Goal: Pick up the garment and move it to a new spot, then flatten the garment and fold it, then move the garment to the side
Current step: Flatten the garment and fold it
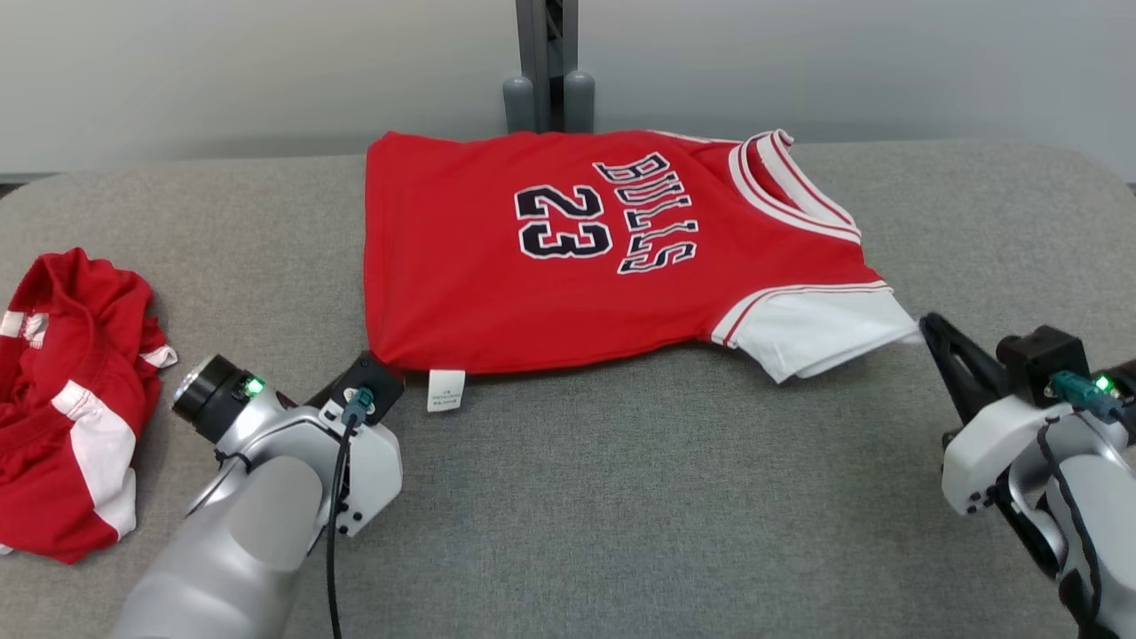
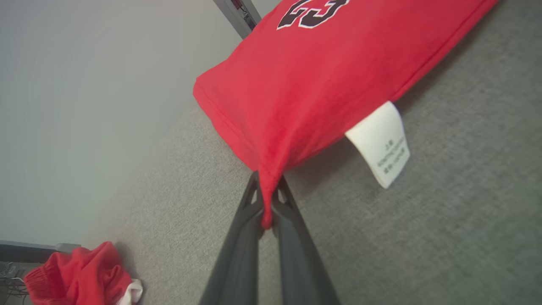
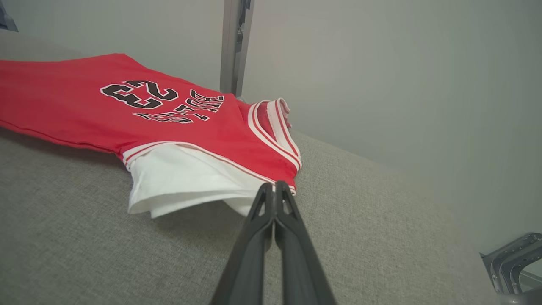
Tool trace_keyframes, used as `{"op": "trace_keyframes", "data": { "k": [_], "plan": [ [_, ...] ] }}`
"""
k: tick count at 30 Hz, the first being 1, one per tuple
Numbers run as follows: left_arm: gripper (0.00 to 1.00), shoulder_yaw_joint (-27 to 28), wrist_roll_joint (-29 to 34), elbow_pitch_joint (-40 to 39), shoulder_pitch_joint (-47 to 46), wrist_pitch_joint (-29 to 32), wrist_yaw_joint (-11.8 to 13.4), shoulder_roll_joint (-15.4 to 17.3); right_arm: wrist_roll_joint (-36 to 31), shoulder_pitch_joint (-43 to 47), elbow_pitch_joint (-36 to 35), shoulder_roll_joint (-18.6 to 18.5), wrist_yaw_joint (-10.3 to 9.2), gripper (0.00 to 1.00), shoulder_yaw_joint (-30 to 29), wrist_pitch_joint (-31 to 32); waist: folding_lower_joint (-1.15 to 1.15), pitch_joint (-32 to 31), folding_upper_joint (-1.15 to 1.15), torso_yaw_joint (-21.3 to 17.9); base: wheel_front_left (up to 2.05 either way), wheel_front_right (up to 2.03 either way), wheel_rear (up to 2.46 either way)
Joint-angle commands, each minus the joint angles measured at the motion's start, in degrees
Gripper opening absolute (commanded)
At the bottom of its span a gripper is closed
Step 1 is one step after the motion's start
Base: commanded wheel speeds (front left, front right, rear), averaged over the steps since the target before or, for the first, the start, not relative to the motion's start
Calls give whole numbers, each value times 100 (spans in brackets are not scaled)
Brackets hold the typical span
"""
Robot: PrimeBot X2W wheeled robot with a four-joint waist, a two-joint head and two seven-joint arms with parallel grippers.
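Grey woven cloth covers the table (image 1: 621, 497).

- Far left: a crumpled red-and-white garment (image 1: 71, 399) lies in a heap, well apart from the work. Not being handled.
- Left pincer (image 2: 267, 186): clenched on the near hem corner of the red jersey (image 1: 497, 293). In the left wrist view a peak of red cloth is drawn down between the two dark fingers (image 2: 241, 237). A white care label (image 1: 445, 390) sticks out from the near edge just beside the grip.
- Centre: the jersey lies spread across the middle of the table, number and lettering up, hem to the left, collar to the right. The body looks smooth, with no large wrinkles.
- Right: the white sleeve (image 1: 816, 333) lies in at least two layers at the near right corner. The far sleeve is not visible; it may be tucked under.
- Right pincer (image 3: 274, 188): clenched, tips touching the sleeve edge. Whether cloth is caught between them I cannot tell; the tips hide the contact.

Progress (judgement): the pick-up and the move to a new spot look done, and flattening is done or nearly so. With both pincers on the near edge, the step in hand looks like a final tug flat or the start of a fold. The rest of the folding and the move to the side remain.
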Motion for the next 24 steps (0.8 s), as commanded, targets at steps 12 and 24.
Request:
{"op": "trace_keyframes", "data": {
  "k": [12,24],
  "plan": [
    [0,-285,32,165,650,35,-124,19,1618,307,784,-169,-1,0,1032,-14,0,-547,0,23,0,0,0],
    [0,-452,-94,213,942,134,-506,106,3350,291,354,-766,-1,0,2389,612,0,-749,0,123,0,0,0]
  ]
}}
